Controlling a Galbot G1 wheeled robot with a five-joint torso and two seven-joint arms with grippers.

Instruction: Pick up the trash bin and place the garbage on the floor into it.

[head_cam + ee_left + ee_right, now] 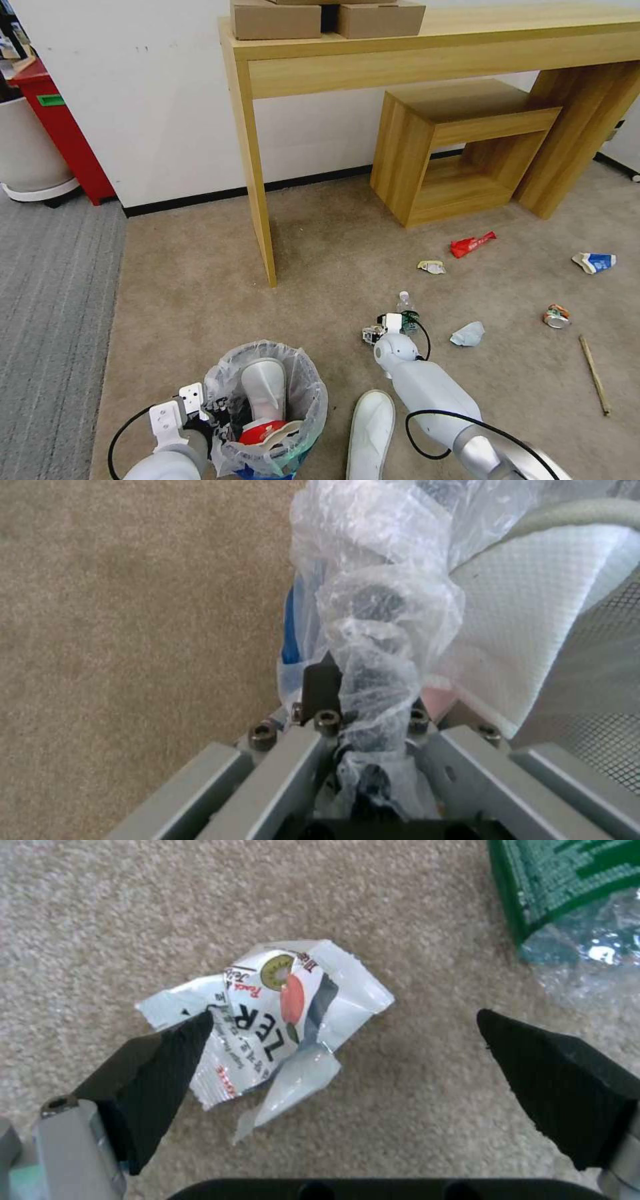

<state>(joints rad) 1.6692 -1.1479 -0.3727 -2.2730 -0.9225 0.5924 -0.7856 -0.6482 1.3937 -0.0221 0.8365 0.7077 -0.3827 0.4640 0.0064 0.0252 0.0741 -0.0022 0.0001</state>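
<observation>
The trash bin (pixel 267 407), lined with a crinkled clear bag, is at the bottom centre with a white slipper and a red wrapper inside. My left gripper (pixel 207 417) is shut on its rim; the left wrist view shows the gripper (pixel 360 700) clamped over the bunched bag (pixel 380 630). My right gripper (pixel 373 331) is down at the floor beside a small clear bottle (pixel 405 312). In the right wrist view it (pixel 347 1040) is open, its fingers on either side of a crumpled white wrapper (pixel 280 1020) lying on the carpet, close to the bottle's green label (pixel 560 885).
On the beige carpet lie a white slipper (pixel 371 433), crumpled paper (pixel 467 333), a crushed can (pixel 556 316), a wooden stick (pixel 594 375), a blue-white carton (pixel 595 262), a red wrapper (pixel 472 244) and a small wrapper (pixel 432 267). A wooden table leg (pixel 257 173) and low shelf (pixel 460 147) stand behind.
</observation>
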